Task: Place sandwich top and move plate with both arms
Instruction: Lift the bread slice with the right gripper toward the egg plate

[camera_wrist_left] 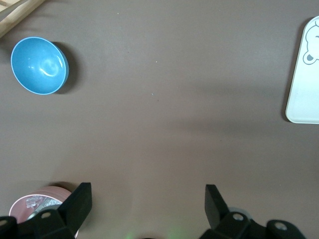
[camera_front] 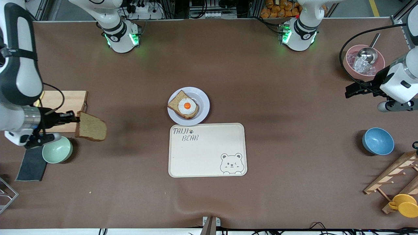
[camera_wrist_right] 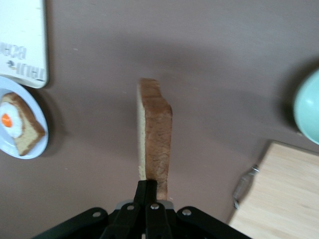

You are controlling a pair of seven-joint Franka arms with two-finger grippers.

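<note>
The sandwich top (camera_front: pixel 91 130), a plain brown slice, hangs in the air with my right gripper (camera_front: pixel 77 119) shut on its edge, just off the cutting board (camera_front: pixel 65 101) at the right arm's end. In the right wrist view the slice (camera_wrist_right: pixel 155 134) stands edge-on out of the shut fingers (camera_wrist_right: pixel 152 186). The pale plate (camera_front: pixel 204 101) sits mid-table and carries an egg-topped slice (camera_front: pixel 184 106); it also shows in the right wrist view (camera_wrist_right: pixel 30 149). My left gripper (camera_front: pixel 347 91) waits open and empty over the table beside the pink bowl (camera_front: pixel 351 70), its fingers spread wide (camera_wrist_left: pixel 148 199).
A cream bear tray (camera_front: pixel 207 150) lies just nearer the camera than the plate. A green bowl (camera_front: pixel 57 150) and a dark cloth (camera_front: pixel 32 164) sit under my right arm. A blue bowl (camera_front: pixel 377 141), a wooden rack (camera_front: pixel 395 176) and a yellow cup (camera_front: pixel 405 205) stand at the left arm's end.
</note>
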